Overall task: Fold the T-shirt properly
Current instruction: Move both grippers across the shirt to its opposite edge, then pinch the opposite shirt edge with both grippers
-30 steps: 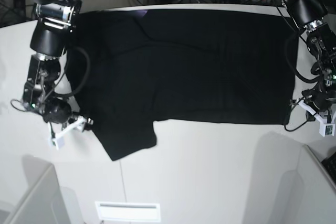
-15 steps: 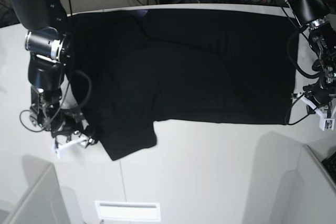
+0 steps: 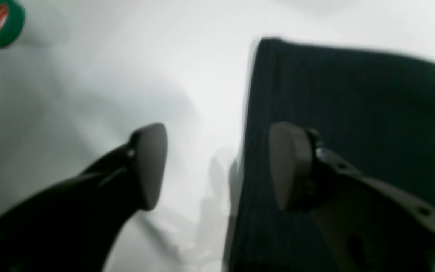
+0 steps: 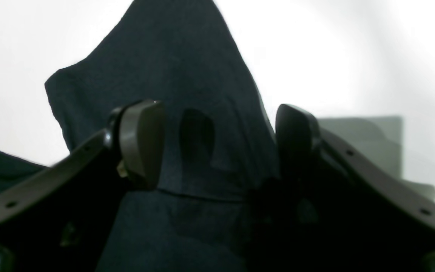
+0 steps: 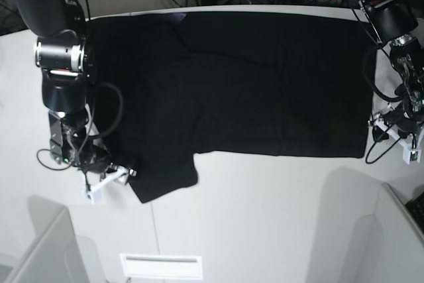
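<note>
**Two pincers standing open at opposite ends of a spread T-shirt**

The right pincer [image 4: 217, 147] is gaping wide over the edge of a sleeve, its two pads apart with black cloth lying between them and nothing pinched. In the base view this right pincer [image 5: 109, 180] is sitting at the outer edge of that sleeve, low over the white table [image 5: 265, 217].

The left pincer [image 3: 217, 166] is also standing wide, one pad over bare table and the other over the shirt's straight edge, gripping nothing. Seen from the base, the left pincer [image 5: 404, 138] is hanging just beside the shirt's near right corner.

The T-shirt [image 5: 245, 77] is lying flat and plain black across the table, its one visible sleeve jutting toward the camera side. A roll of green tape [image 3: 2, 22] is resting on the table, well apart from the cloth.
</note>
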Action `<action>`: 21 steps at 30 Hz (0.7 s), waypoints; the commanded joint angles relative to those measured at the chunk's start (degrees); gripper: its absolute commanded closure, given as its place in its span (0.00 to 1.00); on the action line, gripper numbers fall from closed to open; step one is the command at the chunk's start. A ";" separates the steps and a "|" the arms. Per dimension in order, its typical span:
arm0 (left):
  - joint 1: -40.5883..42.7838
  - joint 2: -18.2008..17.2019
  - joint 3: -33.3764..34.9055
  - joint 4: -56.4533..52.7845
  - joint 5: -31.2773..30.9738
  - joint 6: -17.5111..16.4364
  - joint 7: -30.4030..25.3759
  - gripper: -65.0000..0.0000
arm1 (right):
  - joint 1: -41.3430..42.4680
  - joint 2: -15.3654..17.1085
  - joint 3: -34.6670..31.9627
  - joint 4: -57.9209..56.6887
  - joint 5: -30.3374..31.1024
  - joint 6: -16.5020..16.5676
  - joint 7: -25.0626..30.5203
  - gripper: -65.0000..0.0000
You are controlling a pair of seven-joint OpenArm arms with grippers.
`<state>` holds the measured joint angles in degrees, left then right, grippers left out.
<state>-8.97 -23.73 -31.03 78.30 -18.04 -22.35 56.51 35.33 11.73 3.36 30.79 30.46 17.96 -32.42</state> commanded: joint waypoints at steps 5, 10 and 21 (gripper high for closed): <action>-5.05 -1.29 -0.05 -3.97 -0.20 0.33 -0.56 0.18 | 0.49 0.27 -0.50 -0.15 -0.96 -0.50 -2.34 0.70; -9.45 -1.29 0.30 -8.63 -0.20 0.33 -0.56 0.11 | 0.32 0.19 -0.15 -0.15 -0.96 -0.77 -2.34 1.00; -18.68 -3.13 5.58 -28.41 -0.29 0.24 -7.94 0.11 | 0.14 0.27 -0.15 -0.15 -0.96 -0.86 -2.70 1.00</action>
<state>-26.35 -25.61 -25.10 48.82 -18.02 -22.28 49.58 34.57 11.66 3.16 30.50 30.70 17.72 -33.32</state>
